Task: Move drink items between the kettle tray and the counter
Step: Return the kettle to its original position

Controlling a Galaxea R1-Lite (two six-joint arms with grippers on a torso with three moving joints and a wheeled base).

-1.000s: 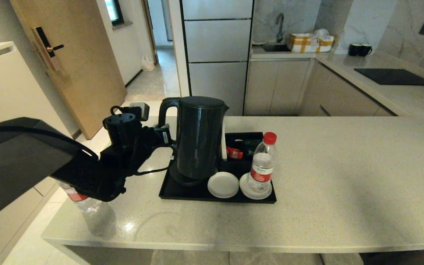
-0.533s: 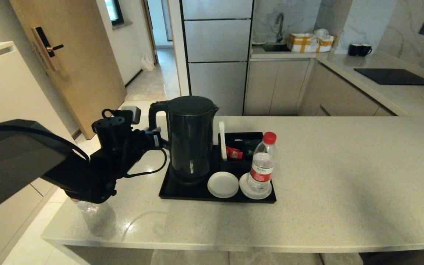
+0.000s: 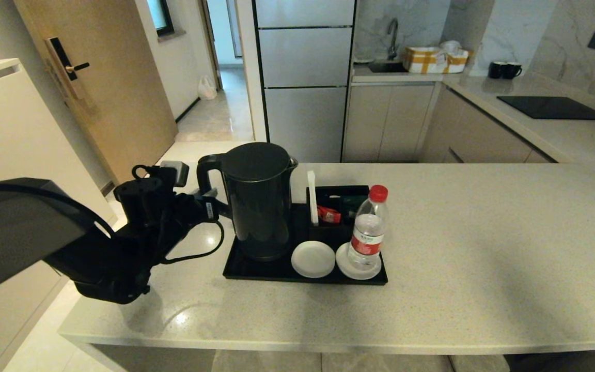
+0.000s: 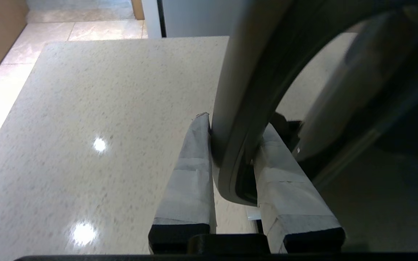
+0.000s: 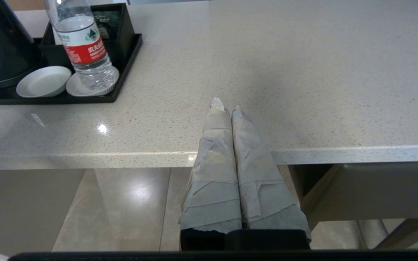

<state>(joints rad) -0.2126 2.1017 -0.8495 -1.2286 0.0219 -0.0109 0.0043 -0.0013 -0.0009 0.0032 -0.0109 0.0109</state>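
Kettle gripped at the tray's left end.

I see my left gripper [image 3: 209, 199] clamped on the kettle [image 3: 257, 200] handle, kettle tilted over the kettle tray [image 3: 256, 271]. One water bottle [image 3: 367, 230] stands upright on a coaster [image 3: 346, 269]; another coaster [image 3: 312, 259] sits bare on the counter-borne tray.

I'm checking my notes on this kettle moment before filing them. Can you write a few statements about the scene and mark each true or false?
1. The left gripper is clamped on the kettle handle. True.
2. The water bottle lies on its side on the counter. False: it stands upright on a white coaster in the tray.
3. The right gripper holds a bottle. False: it is shut on nothing, below the counter edge.
4. The other coaster is bare. True.
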